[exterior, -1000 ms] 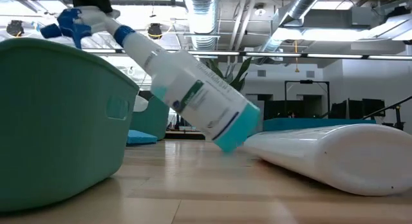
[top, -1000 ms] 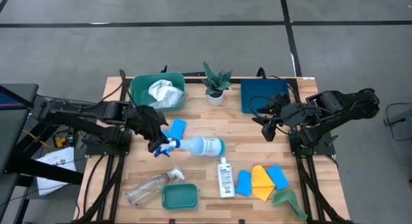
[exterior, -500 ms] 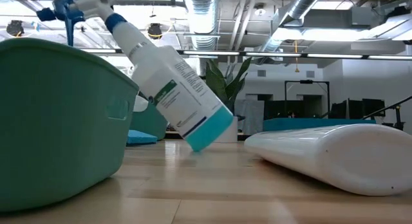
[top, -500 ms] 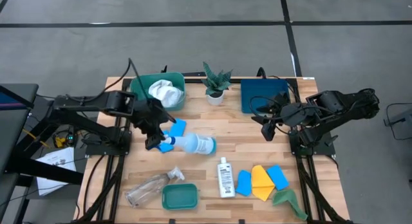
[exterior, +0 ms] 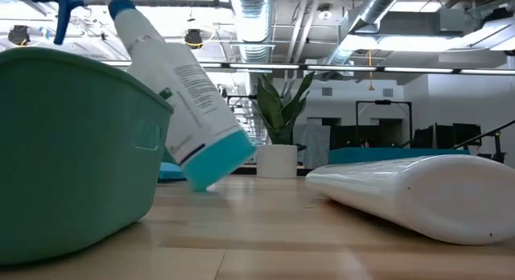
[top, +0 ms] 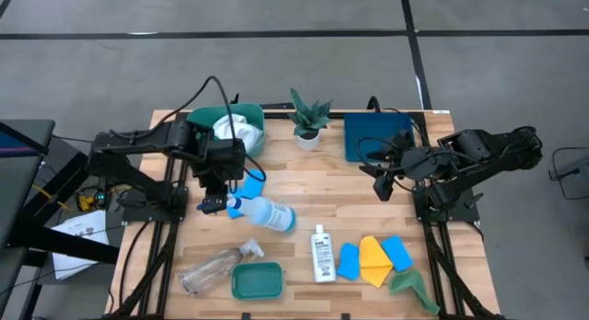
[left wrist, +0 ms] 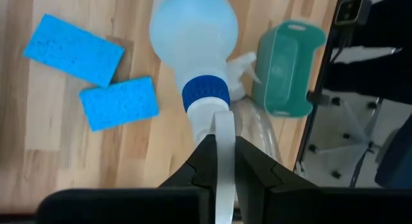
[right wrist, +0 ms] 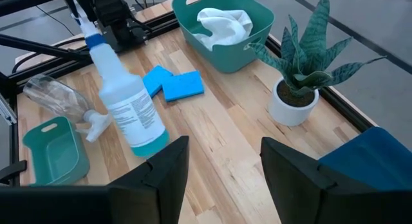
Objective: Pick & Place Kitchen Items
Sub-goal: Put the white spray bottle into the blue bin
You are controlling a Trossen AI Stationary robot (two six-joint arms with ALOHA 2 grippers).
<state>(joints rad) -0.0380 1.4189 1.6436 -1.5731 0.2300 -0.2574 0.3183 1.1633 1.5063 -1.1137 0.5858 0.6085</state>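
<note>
Spray bottle (top: 267, 212) has swung more upright and shifted toward left side since 1 s ago. Left gripper (top: 213, 202) has fingers clamped on its neck by the blue trigger; bottle tilted, base just off counter (top: 331, 191), beside two blue sponges (left wrist: 96, 73). Right gripper (top: 382, 188) waits nr blue tray (top: 377, 136), fingers apart, holding nothing.

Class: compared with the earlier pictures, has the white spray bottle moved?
Yes. Held by the left tool, the white spray bottle has swung away from the small white bottle, toward the green tub.
</note>
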